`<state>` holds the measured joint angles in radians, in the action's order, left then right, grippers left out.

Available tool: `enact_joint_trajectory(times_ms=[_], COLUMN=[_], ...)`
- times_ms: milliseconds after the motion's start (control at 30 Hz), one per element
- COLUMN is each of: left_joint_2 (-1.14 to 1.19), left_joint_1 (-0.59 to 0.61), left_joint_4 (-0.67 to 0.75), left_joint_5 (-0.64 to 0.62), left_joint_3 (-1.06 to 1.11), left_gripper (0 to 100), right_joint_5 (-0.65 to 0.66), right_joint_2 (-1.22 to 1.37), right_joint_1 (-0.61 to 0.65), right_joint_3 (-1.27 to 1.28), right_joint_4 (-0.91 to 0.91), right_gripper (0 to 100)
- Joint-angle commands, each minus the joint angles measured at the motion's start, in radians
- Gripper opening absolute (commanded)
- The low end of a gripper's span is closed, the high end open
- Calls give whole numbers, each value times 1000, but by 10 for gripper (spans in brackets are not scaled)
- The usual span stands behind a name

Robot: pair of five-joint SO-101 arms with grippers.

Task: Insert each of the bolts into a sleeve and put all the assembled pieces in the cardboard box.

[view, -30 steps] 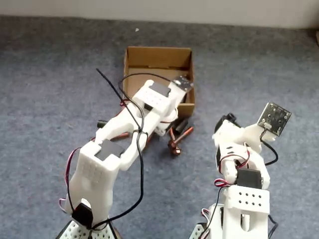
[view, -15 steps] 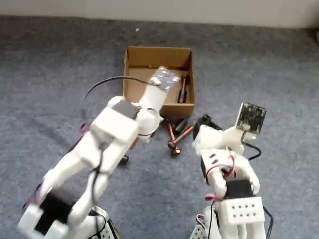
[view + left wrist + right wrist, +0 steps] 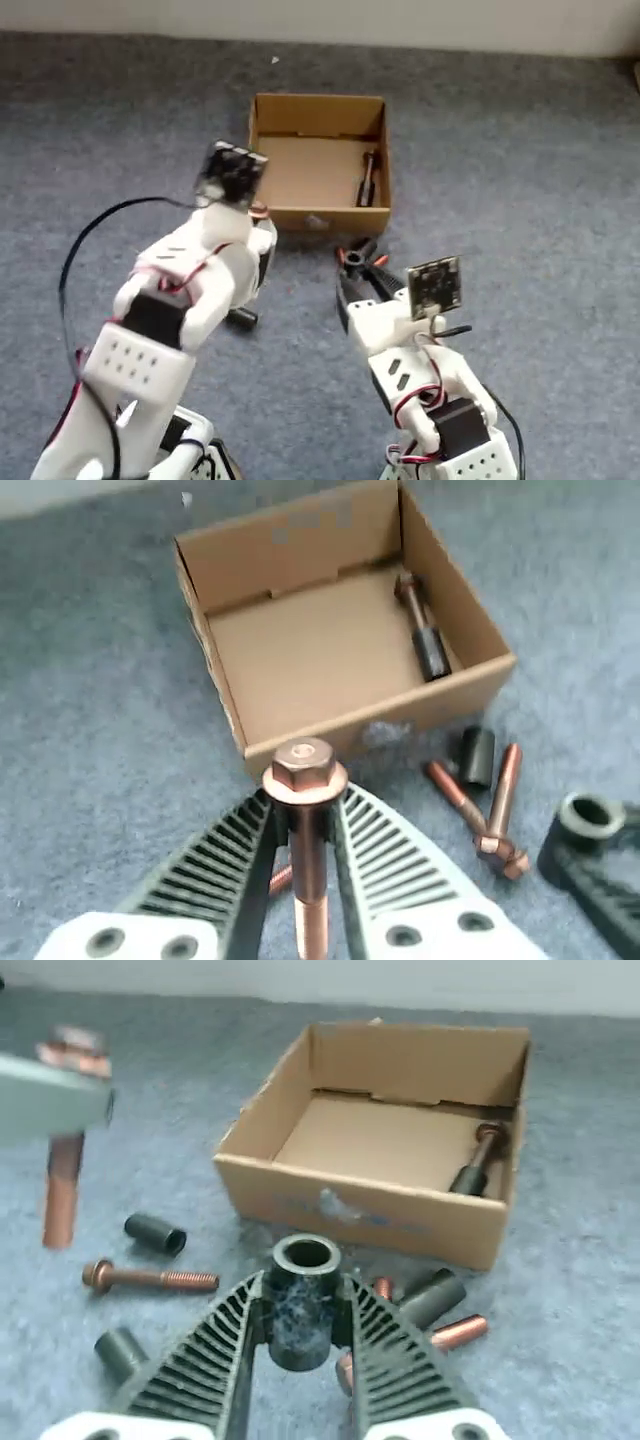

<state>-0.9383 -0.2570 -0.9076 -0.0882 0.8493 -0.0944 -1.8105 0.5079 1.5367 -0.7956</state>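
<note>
**In Front of the Cardboard Box — Bringing Bolt to Sleeve**

Gripping a copper bolt (image 3: 310,880) in the left end effector (image 3: 305,800), pinching the shank just under the flanged hex head, long axis standing close to upright, head up, tip pointing down at the table (image 3: 560,200). Clamping a black sleeve (image 3: 300,1310) in the right end effector (image 3: 303,1285), bore facing up, axis also near upright. Sitting to the bolt's right and slightly nearer the arm bases, apart from it — judging by the high view — so likely needing the bolt carried sideways over that open mouth, then lowered straight in. Looking short, thick-walled and dully glossy, with a round hole seemingly just wide enough for the shank. Resting inside the cardboard box (image 3: 318,98), close against its right wall: one assembled piece (image 3: 368,180). Lying loose on the table before the box: more bolts (image 3: 150,1278) and sleeves (image 3: 155,1233).
</note>
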Motion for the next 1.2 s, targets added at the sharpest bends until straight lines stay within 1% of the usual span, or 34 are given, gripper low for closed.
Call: enact_joint_trajectory(times_ms=[0,133,200,267,400,567,800,900,967,1067,1167], left_joint_2=[-182,-341,-430,-524,-704,-857,-883,-883,-883,-881,-881], left_joint_1=[28,54,51,48,47,-41,-110,-140,-176,-228,-229], left_joint_4=[91,198,244,279,290,281,236,213,190,152,147], left_joint_5=[-63,-129,-140,-147,-170,-163,-161,-158,-121,-106,-106], left_joint_3=[61,183,249,311,389,449,455,455,450,446,450], left_gripper=[5,5,5,5,5,5,5,5,5,5,5], right_joint_5=[37,74,89,109,155,160,161,181,189,193,192], right_joint_2=[-12,-12,-12,-12,-12,-12,-12,-12,-12,-12,-12], right_joint_1=[88,185,225,266,303,308,308,308,308,305,303], right_joint_3=[-8,4,22,44,127,183,186,186,186,185,186], right_joint_4=[5,5,12,62,165,265,285,285,285,285,285], right_gripper=[5,5,5,5,5,5,5,5,5,5,5])
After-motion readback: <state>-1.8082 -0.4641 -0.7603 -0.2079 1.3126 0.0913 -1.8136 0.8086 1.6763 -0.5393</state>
